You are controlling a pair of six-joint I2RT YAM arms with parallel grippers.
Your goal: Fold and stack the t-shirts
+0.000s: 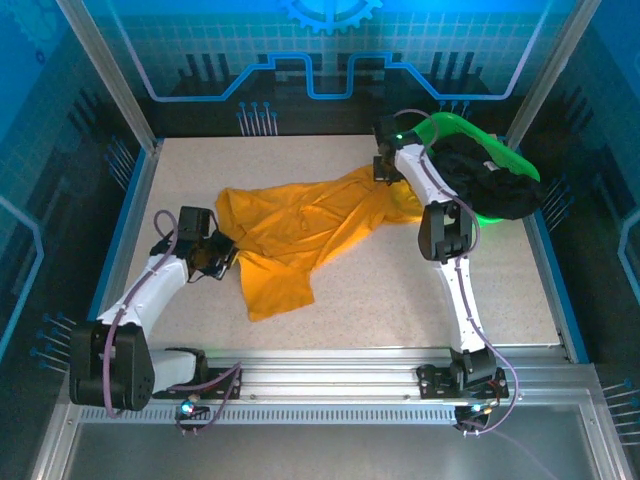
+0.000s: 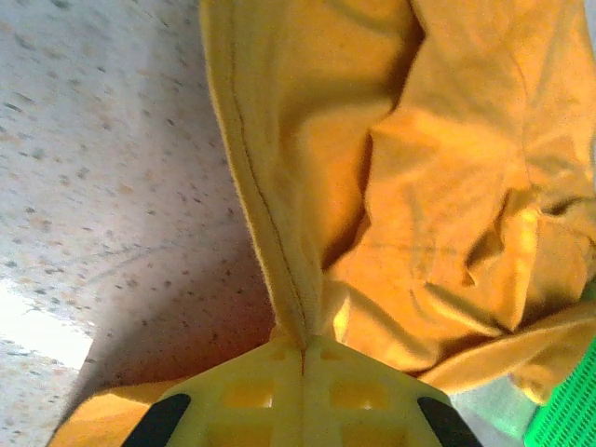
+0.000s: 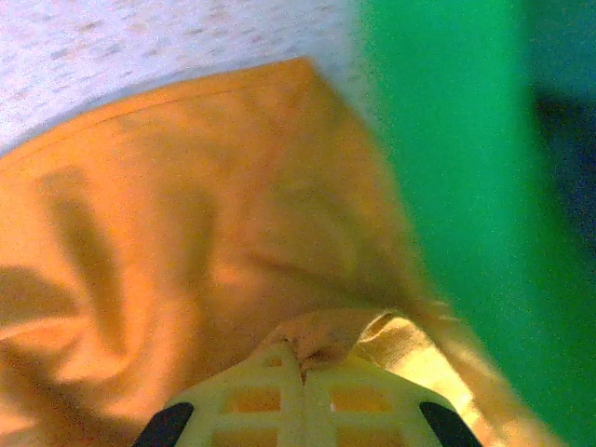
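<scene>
Orange-yellow t-shirt (image 1: 300,230) lies rumpled across the middle of the speckled counter (image 1: 400,290), and both arms have hold of it. At the left of the top view, the left pincer (image 1: 215,255) sits low at the cloth's left edge. Its wrist view shows the left pincer (image 2: 303,352) closed on a stitched hem, which rises from the jaws as a taut ridge toward the top of the frame, while the t-shirt (image 2: 447,186) spreads out in creases to the right. From there the cloth runs rightward and slightly up the top view, with one loose flap hanging toward the lower middle. The far tip narrows to the right pincer (image 1: 385,168), just left of the green basket (image 1: 480,140), which holds dark clothing (image 1: 490,185). In the right wrist view the right pincer (image 3: 300,352) is closed on a small bunch of the t-shirt (image 3: 186,233), with the basket (image 3: 447,186) close on the right. The long axis thus runs from lower left to upper right, straight between the two pincers, and each arm is nearest its own end. Spreading the cloth flat probably depends on pulling those ends apart along that line and away from the basket, since the middle is slack and wrinkled.
</scene>
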